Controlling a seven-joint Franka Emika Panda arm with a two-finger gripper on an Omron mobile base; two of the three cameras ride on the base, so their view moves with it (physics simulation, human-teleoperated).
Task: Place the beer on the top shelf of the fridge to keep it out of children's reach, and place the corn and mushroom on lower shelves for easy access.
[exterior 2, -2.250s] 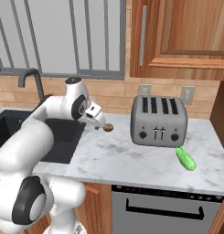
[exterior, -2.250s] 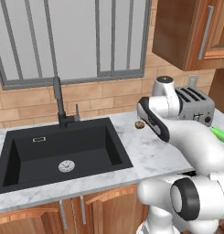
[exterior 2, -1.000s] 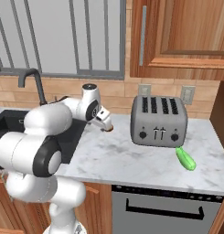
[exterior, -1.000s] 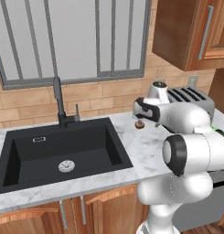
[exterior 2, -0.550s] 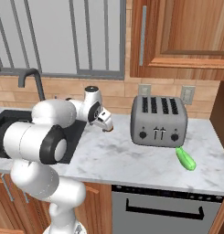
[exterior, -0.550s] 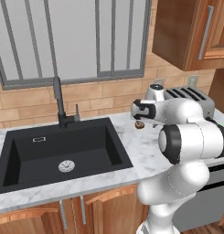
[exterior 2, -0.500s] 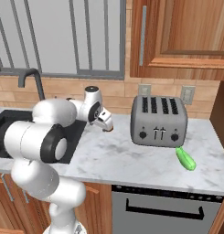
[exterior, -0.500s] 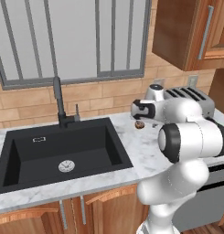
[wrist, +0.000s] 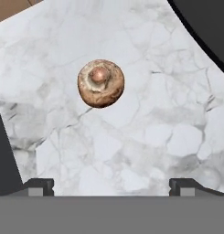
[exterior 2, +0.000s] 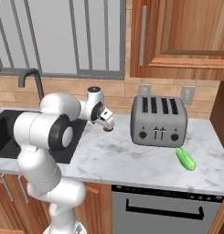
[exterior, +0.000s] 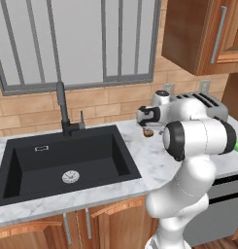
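On the marble counter [exterior 2: 131, 157] beside the black sink [exterior: 67, 160] lies one mushroom [wrist: 100, 83], one ear of corn [exterior 2: 186, 158] and one silver four-slot toaster [exterior 2: 159, 119]. One dark faucet [exterior: 62, 109] rises behind the sink, and two wall outlets [exterior 2: 188, 94] sit on the brick backsplash behind the toaster.

The mushroom is a small round brown lump, darker at its edge, with a paler tan patch and a small reddish-brown nub at its middle. It rests directly on the white veined stone between the sink's edge and the toaster, nearer the sink. The corn is bright green and elongated with tapered ends, lying flat just in front of the toaster's right corner, well apart from the mushroom.

The gripper [wrist: 111, 185] hangs just beside the mushroom, pointing down. Its jaws are spread as wide as they go, and the two dark fingertips [wrist: 38, 185] stand far apart at the bottom of the hand view, with the mushroom beyond them. Nothing is held; the fingertips touch neither the mushroom nor the counter as far as the hand view shows. From the right base view, the gripper [exterior 2: 107, 124] sits just beside the mushroom [exterior 2: 109, 129].
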